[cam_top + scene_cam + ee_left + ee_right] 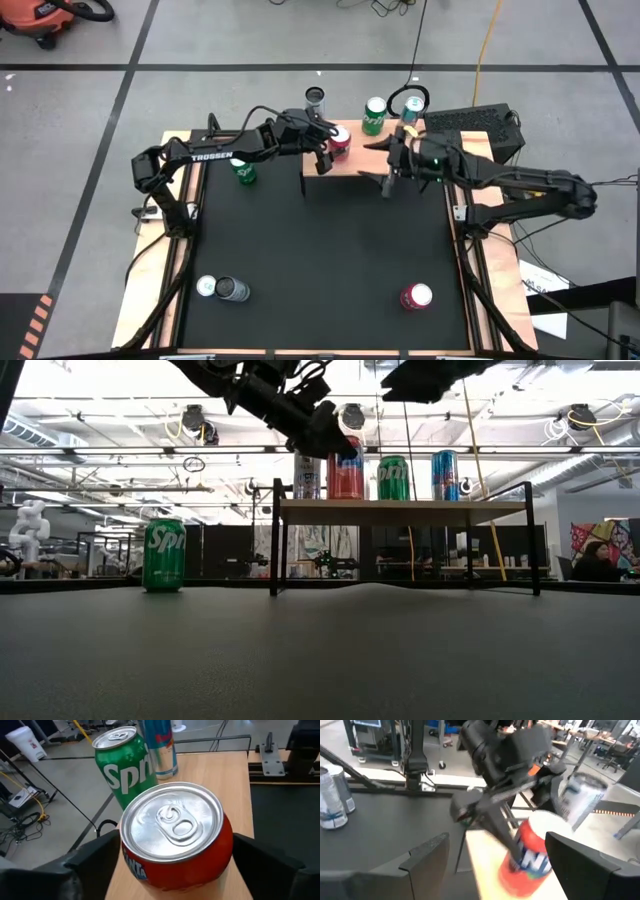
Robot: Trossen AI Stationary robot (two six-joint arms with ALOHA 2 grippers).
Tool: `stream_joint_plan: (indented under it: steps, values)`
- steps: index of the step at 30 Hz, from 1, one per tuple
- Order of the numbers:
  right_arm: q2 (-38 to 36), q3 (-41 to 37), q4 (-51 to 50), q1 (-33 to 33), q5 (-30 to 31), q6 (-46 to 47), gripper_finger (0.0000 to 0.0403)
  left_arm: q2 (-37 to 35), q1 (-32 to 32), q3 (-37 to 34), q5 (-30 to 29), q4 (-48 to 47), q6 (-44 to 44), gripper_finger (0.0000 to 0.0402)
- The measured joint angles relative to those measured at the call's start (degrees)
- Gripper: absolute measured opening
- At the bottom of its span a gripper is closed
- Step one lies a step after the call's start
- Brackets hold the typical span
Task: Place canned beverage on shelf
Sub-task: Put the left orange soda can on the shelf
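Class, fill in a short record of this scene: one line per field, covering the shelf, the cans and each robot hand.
Shelf: light-wood board on black legs, at the table's far edge
Cans on shelf: silver can, red can, green can, blue can
Left hand: open, fingers either side of the red can
Right hand: open, empty, over the shelf's right part
Cans on table: green Sprite can; three more near the front edge in the high view

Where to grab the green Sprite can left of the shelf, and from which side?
Grip the green Sprite can mid-body across its round wall, coming from above or from the open near side of the table. It stands upright, alone on the black table, clear of the shelf.
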Motion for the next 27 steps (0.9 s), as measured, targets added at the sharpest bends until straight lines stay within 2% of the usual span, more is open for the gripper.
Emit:
stream_joint_plan:
  steps: [3,7,13,19,27]
  values:
    - [2.59,4.70,-3.56,-3.29,-4.47,-1.36,0.0313,-0.19,0.04,0.00,0.00,-0.21,0.00,0.0395]
    - [7.66,12.25,-9.81,-7.32,-10.03,-4.02,0.0316,-2.29,0.08,0.00,-0.05,-0.89,0.26,0.0393]
    - [16.29,21.60,-16.37,-12.73,-18.37,-6.76,0.0349,-7.26,0.08,0.00,-0.95,-9.86,-0.13,0.0393]
    - [22.24,26.66,-17.77,-16.61,-22.23,-9.91,0.0379,-10.06,-1.27,-2.72,-1.27,-13.36,-0.15,0.0393]
    - [29.86,32.35,-22.24,-21.74,-32.41,-10.56,0.0384,-10.41,-1.89,-7.35,-4.60,-12.20,-4.22,0.0392]
